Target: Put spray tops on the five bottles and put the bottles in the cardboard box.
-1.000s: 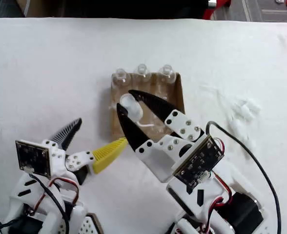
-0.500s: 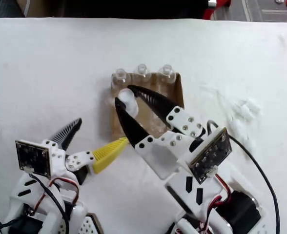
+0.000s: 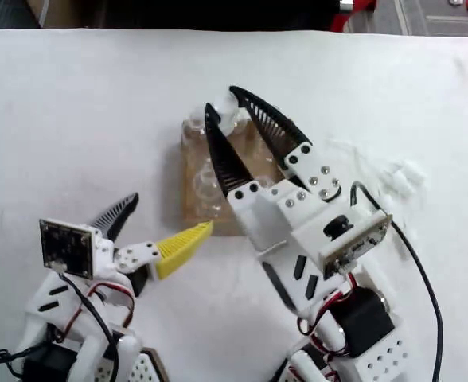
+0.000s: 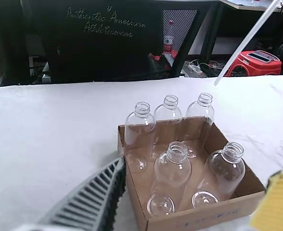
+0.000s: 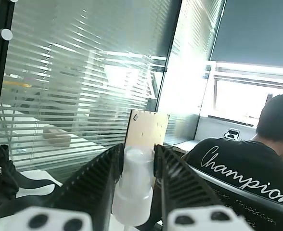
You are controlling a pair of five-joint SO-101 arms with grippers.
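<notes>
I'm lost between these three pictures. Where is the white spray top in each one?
High view: the spray top is pinched in the right tool, over the far edge of the cardboard box.
Left wrist view: probably its thin tube, slanting above the cardboard box.
Right wrist view: the spray top sits between the black fingers.
Shared landmark: the cardboard box, then those black fingers.
</notes>
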